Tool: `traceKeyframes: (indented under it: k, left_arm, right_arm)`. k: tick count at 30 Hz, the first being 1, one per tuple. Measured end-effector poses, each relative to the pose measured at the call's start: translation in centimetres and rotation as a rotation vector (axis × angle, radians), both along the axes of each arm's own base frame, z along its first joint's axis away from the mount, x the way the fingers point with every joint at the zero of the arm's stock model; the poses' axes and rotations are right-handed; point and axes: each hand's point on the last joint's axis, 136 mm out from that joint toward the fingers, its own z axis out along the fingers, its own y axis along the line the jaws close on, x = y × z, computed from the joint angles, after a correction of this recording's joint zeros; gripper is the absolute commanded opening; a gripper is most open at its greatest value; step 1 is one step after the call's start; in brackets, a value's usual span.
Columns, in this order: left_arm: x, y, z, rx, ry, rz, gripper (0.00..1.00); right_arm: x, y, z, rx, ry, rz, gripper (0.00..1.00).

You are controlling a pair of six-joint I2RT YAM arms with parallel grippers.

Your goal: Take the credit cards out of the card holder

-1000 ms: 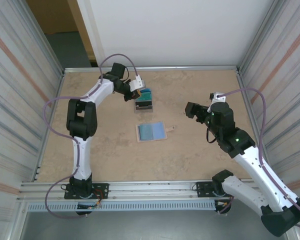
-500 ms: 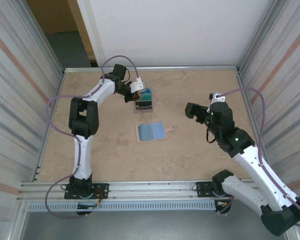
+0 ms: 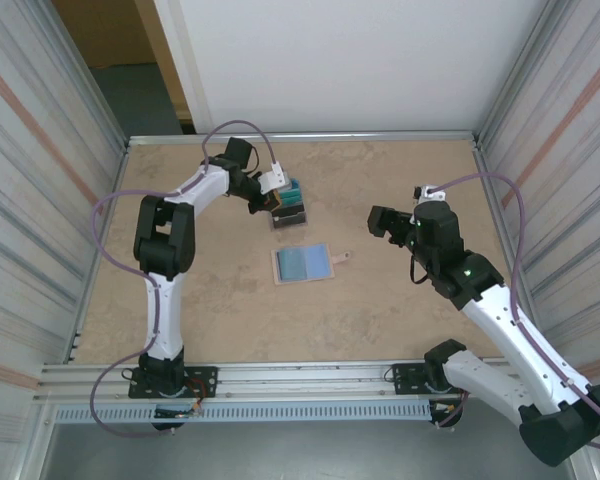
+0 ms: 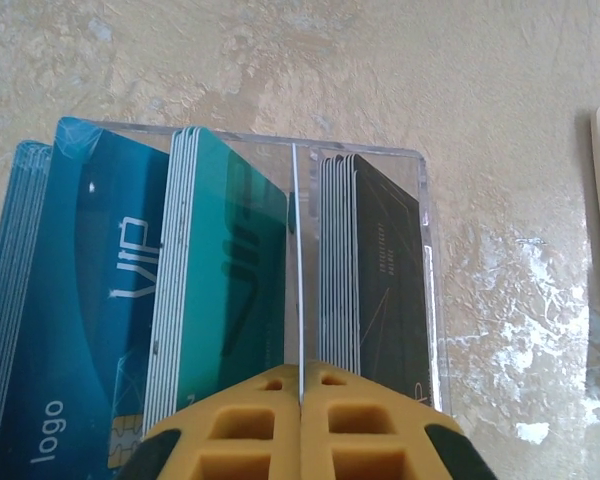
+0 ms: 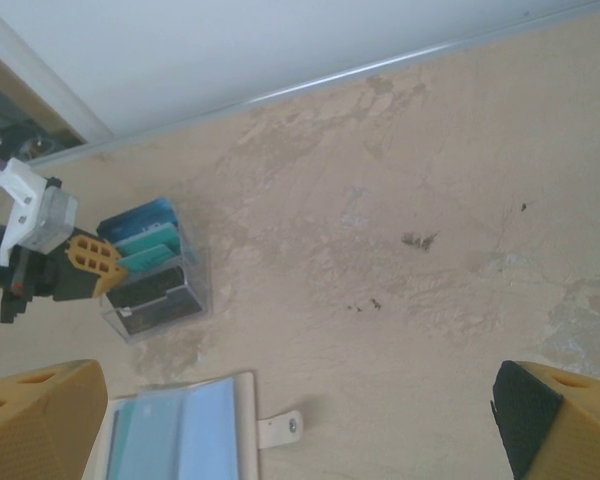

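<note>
left pincer (image 4: pixel 300 390) pinching thin edge-on card (image 4: pixel 297 260) | right pincer (image 5: pixel 298 420) wide, empty | clear box (image 4: pixel 426 250)

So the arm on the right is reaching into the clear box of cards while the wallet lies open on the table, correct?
Not quite: it is the left end effector at the clear box of cards, pinched on a thin sheet; the top external view shows it. The right end effector hovers apart. The wallet does lie open on the table.

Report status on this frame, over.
Left pincer shut on thin sheet in clear box. Right pincer open, hovering. Credit cards in box; card holder open, flat. No obstruction.
</note>
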Motion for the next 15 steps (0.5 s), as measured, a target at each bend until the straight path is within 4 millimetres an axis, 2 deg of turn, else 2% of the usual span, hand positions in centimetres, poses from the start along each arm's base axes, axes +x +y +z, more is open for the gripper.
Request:
traceKeyframes:
  k: [7, 11, 15]
  left_arm:
    - [-1.3, -0.1, 0.1, 0.003, 0.021, 0.041, 0.0]
    - [-1.3, 0.1, 0.4, 0.003, 0.027, 0.068, 0.14]
    - [-1.2, 0.2, 1.2, 0.0, 0.028, 0.096, 0.2]
  right_arm:
    - [-0.1, 0.5, -0.7, -0.002, 0.031, 0.024, 0.99]
    - [-0.2, 0.7, -1.2, -0.003, 0.051, 0.038, 0.99]
    - [-0.2, 0.8, -1.5, -0.005, 0.062, 0.043, 0.99]
